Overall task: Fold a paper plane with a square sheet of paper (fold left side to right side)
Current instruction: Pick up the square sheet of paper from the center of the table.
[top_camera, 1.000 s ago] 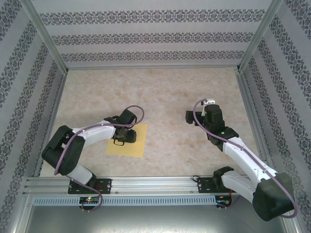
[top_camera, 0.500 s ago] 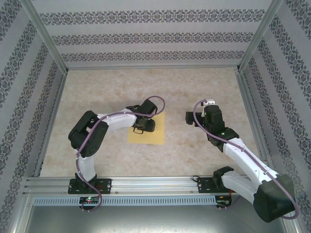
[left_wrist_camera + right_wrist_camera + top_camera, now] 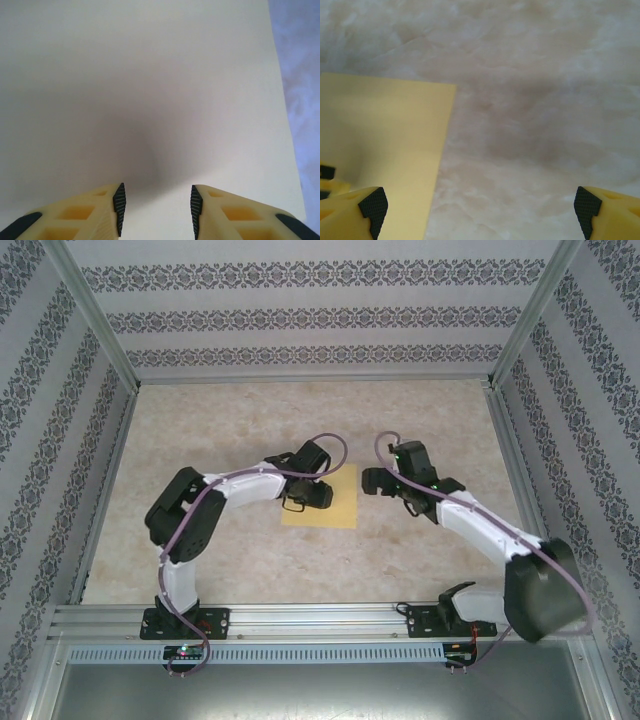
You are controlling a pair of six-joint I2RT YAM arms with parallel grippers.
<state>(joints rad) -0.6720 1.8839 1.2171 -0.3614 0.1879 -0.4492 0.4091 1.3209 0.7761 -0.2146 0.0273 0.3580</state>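
Observation:
The square sheet of paper (image 3: pixel 338 514), plain yellow-orange, lies flat and unfolded on the marbled table (image 3: pixel 420 420), near its middle. My left gripper (image 3: pixel 301 502) is low over the sheet's left half, jaws partly open with nothing between them. In the left wrist view the sheet (image 3: pixel 150 75) spreads under the left gripper (image 3: pixel 156 207), its right edge against the table. My right gripper (image 3: pixel 371 480) stands wide open just right of the sheet. The right wrist view has the sheet's corner (image 3: pixel 385 135) left of the right gripper (image 3: pixel 480 205). The paper plane is out of view.
Patterned walls and metal posts (image 3: pixel 520 330) close in the table on three sides. An aluminium rail (image 3: pixel 320 620) with both arm bases runs along the near edge. Bare tabletop (image 3: pixel 545 100) stretches right of and behind the sheet.
The left gripper slid right across the table and the sheet moved with it. The right arm swung left, bringing its open gripper beside the sheet's right edge.

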